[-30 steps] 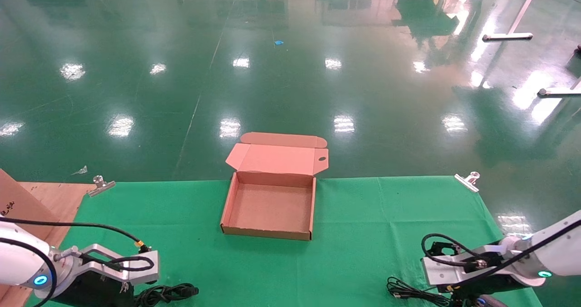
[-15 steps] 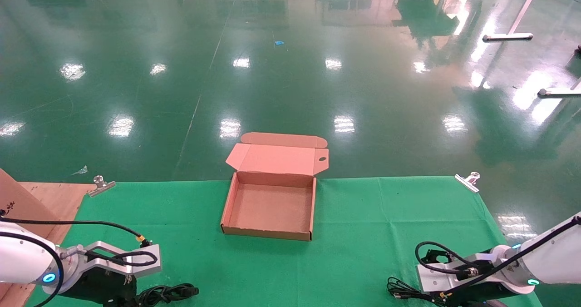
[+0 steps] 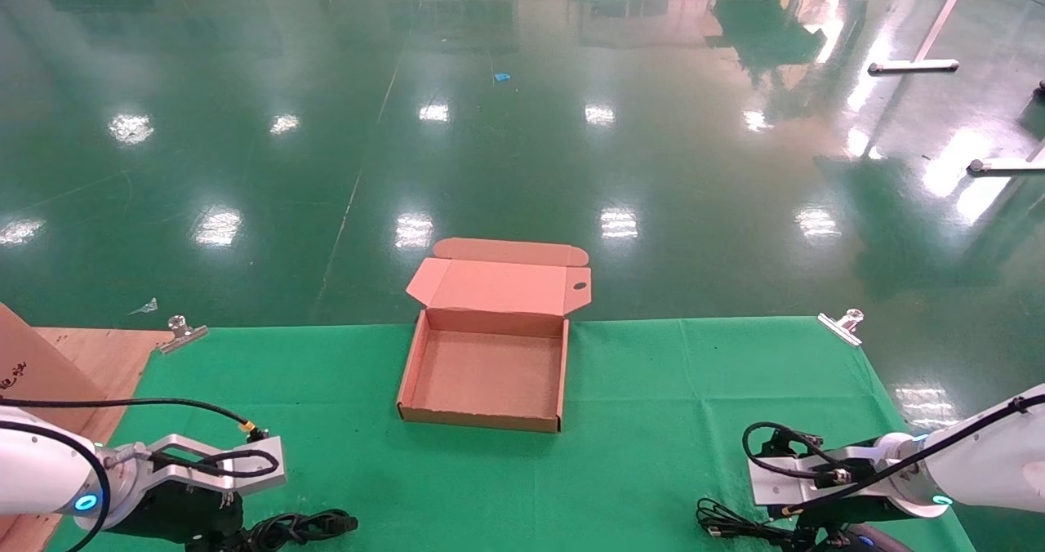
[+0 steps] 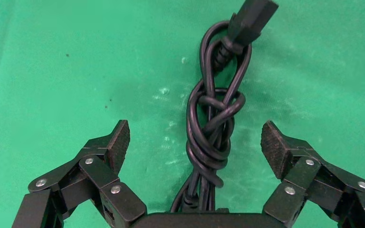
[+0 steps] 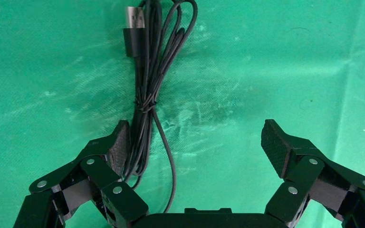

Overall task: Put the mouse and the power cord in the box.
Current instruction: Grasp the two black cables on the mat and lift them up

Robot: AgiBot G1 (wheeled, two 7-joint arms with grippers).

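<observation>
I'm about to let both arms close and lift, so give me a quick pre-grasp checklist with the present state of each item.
1. Left claw open: ok.
2. Power cord centred between the left claw's pads: ok.
3. Right claw open: ok.
4. Mouse cable centred in the right claw: not ok, it lies against one pad.
5. Mouse body position under the right claw: cannot tell, mostly hidden.
6. Box open, lid folded back, nothing inside: ok.

Your left gripper (image 4: pixel 195 142) hangs low with jaws spread wide; your right gripper (image 5: pixel 195 142) (equally low, opposite side) is spread wide too.
</observation>
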